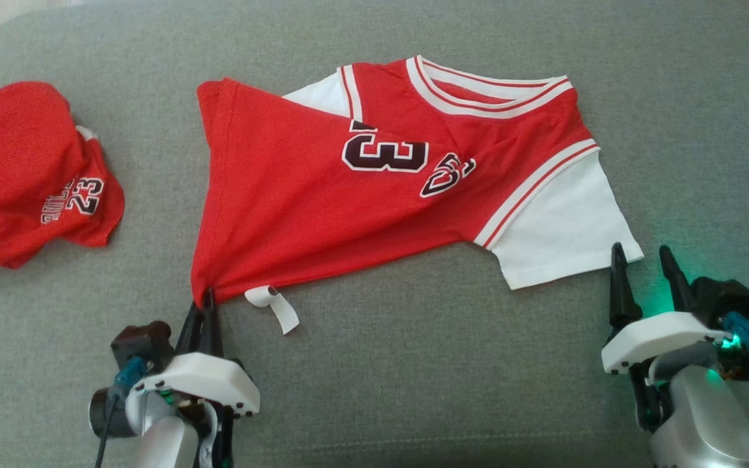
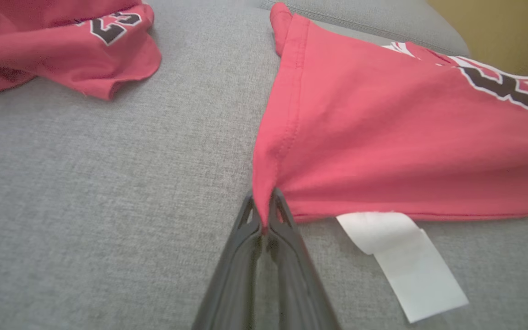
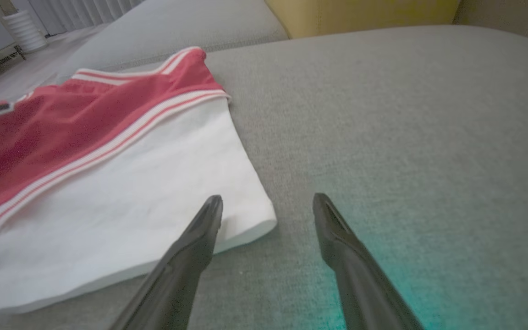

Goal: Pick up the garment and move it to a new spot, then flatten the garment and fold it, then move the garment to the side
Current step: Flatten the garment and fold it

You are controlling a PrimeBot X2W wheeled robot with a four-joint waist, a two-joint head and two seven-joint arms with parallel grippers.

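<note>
Grey cushion (image 1: 413, 390), likely a couch seat. Red-and-white jersey (image 1: 296, 195) lies spread mid-cushion, partly folded over. Second red garment (image 1: 17, 175) bunched far left. Left end effector (image 1: 209, 304) pinched tight on jersey's near-left hem corner. Right end effector (image 1: 644, 257) spread wide, empty, beside the white sleeve. White label (image 1: 277, 309) near the pinch.

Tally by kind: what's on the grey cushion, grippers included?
Garments: 2 (red-and-white jersey, crumpled red garment)
Grippers: 2 (left gripper shut on the jersey's corner, right gripper open)
Labels: 1 (white label at the jersey's hem)
Total: 5
</note>
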